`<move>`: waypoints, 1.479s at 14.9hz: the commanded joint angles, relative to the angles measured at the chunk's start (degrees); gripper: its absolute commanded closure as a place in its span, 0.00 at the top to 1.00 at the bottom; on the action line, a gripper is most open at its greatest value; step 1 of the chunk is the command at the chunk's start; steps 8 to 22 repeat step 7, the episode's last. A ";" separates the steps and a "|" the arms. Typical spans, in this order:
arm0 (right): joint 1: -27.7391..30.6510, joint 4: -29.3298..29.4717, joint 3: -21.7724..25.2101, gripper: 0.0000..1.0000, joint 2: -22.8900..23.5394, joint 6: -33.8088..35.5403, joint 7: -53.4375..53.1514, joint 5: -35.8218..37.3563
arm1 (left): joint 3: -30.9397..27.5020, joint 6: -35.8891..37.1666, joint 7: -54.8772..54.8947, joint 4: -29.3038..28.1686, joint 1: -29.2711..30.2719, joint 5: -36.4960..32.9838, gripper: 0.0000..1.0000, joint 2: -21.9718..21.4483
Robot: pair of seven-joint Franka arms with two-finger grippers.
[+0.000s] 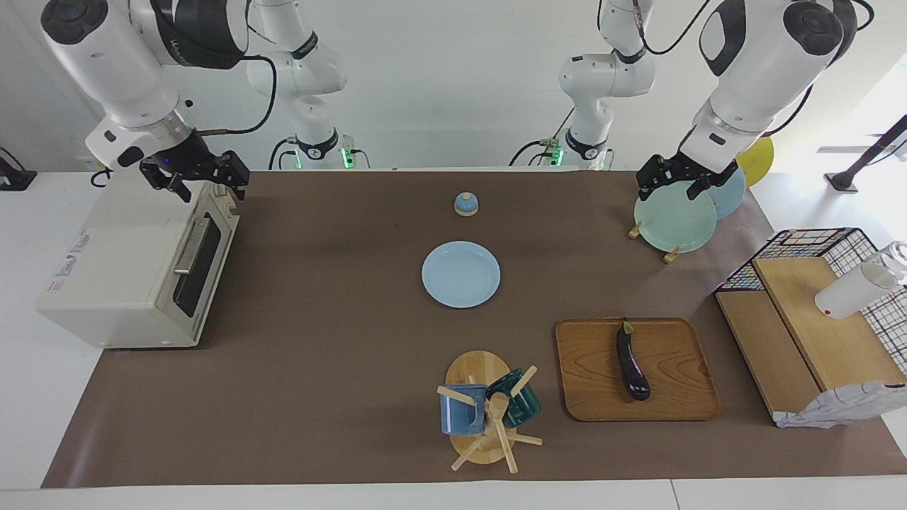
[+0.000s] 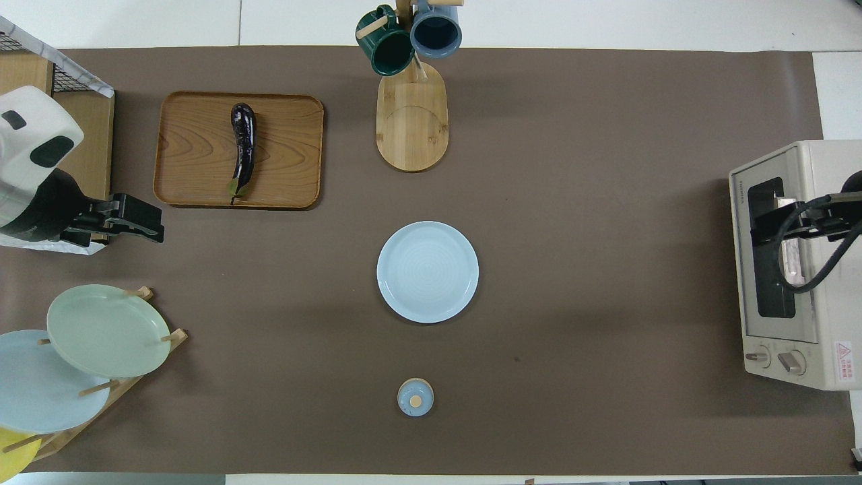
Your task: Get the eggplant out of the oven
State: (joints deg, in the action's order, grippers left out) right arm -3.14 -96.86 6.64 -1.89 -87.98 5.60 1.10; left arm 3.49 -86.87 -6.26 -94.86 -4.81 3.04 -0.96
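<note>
Presently: eggplant out on the tray, both grippers empty

1. Left fingers [image 1: 645, 183]: spread wide apart, nothing between them. The left gripper [image 1: 671, 188] hangs in the air at the left arm's end of the table. In the overhead view it shows at nine o'clock from the round pale blue plate [image 2: 427, 271] at the mat's centre, between the tray and the plate rack.

2. Right fingers [image 1: 237, 177]: likewise spread wide, holding nothing. The right gripper [image 1: 207, 183] hangs above the top front edge of the boxy cream-white toaster oven [image 1: 120, 269], clear of its silver bar handle [image 1: 190, 248].

3. Oven: at the right arm's end of the table, three o'clock from the pale blue plate in the overhead view. Its dark glass door faces the centre of the table and appears shut.

4. Slender glossy dark purple eggplant [image 1: 632, 361]: lying flat on the rectangular wooden tray [image 1: 673, 397], well apart from the oven. Overhead, tray and eggplant sit at ten o'clock from the pale blue plate. The stem end points toward the robots.

5. Other items: a wooden rack holding a pale green plate [image 1: 677, 219] at eight o'clock overhead. A wooden mug tree [image 1: 489, 411] with a blue and a dark green mug stands at twelve o'clock. A brown mat [image 1: 319, 354] covers the table.
</note>
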 commanded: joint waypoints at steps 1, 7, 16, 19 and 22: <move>0.32 -0.61 0.13 1.00 -0.84 -0.62 -0.50 -1.54 | 0.90 0.30 -0.42 0.03 1.03 -0.67 1.00 -1.06; 0.32 -0.61 0.13 1.00 -0.84 -0.61 -0.50 -1.54 | 0.81 -2.51 -0.24 -0.15 0.95 -0.67 1.00 -1.06; 0.32 -0.61 0.13 1.00 -0.84 -0.61 -0.50 -1.54 | 0.81 -2.51 -0.24 -0.15 0.95 -0.67 1.00 -1.06; 0.32 -0.61 0.13 1.00 -0.84 -0.61 -0.50 -1.54 | 0.81 -2.51 -0.24 -0.15 0.95 -0.67 1.00 -1.06; 0.32 -0.61 0.13 1.00 -0.84 -0.61 -0.50 -1.54 | 0.81 -2.51 -0.24 -0.15 0.95 -0.67 1.00 -1.06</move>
